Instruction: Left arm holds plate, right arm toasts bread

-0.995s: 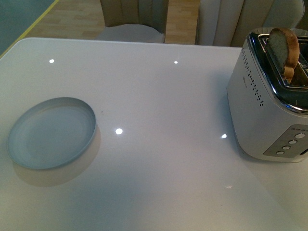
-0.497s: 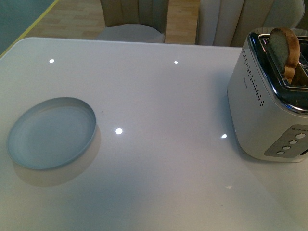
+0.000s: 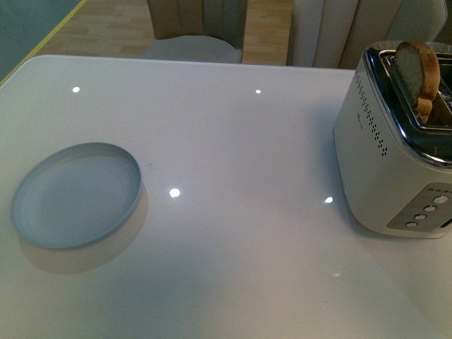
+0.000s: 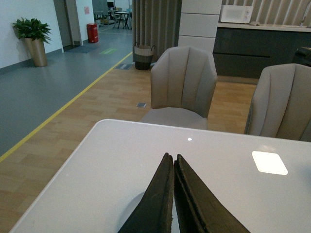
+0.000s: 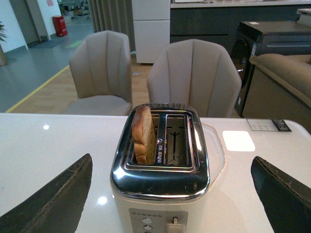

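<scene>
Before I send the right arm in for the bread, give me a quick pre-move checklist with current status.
1. Bread standing up out of the toaster slot, reachable: ok.
2. Right claw open, either side of the toaster: ok.
3. Second slot empty: ok.
4. Plate empty, flat on the table: ok.
5. Left claw holding the plate: not ok; shut on nothing.
6. Toaster off: cannot tell.

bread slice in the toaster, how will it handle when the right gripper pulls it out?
The bread stands upright in the slot without sagging, so probably fairly stiff, maybe toasted. It looks thin and light, and likely crumbly under a hard pinch. It leans in the toaster slot, so it may tip or snag if lifted off-axis by the open right gripper.
</scene>
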### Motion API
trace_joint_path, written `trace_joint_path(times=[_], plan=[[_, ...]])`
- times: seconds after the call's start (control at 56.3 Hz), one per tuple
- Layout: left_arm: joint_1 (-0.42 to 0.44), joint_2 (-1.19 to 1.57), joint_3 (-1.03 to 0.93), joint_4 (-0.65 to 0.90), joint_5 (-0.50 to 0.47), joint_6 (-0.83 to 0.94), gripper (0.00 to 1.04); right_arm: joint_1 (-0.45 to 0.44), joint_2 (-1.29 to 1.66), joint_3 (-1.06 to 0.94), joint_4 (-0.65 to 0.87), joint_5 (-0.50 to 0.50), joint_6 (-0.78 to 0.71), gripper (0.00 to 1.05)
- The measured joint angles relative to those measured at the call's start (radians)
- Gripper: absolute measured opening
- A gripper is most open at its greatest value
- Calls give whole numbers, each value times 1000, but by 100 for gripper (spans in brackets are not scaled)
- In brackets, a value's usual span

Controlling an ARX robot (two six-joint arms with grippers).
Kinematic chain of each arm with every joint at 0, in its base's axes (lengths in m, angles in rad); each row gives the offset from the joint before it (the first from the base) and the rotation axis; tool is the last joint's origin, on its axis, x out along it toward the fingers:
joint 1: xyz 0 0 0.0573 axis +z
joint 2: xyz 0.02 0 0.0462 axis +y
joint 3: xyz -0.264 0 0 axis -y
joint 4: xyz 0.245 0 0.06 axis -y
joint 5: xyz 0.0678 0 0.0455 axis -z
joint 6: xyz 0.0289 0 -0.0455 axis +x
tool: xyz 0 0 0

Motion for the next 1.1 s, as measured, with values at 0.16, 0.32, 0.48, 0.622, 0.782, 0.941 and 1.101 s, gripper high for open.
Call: trace_joint_path(times=[0.16, 0.32, 0.48, 0.622, 0.782, 0.941, 1.101], plan=[[0, -43, 0, -43, 0, 0, 3, 0, 0, 0, 0, 0, 0, 96], [0, -215, 0, -221, 0, 0, 3, 0, 0, 0, 0, 0, 0, 96], [0, -218, 0, -223, 0, 0, 3, 0, 0, 0, 0, 0, 0, 96], [0, -218, 0, -223, 0, 0, 3, 0, 0, 0, 0, 0, 0, 96], [0, -218, 0, -223, 0, 0, 25, 0, 0, 0, 0, 0, 0, 96], [0, -218, 0, -223, 0, 0, 52, 0, 0, 0, 0, 0, 0, 96], [0, -218, 0, -223, 0, 0, 80, 0, 0, 0, 0, 0, 0, 96]])
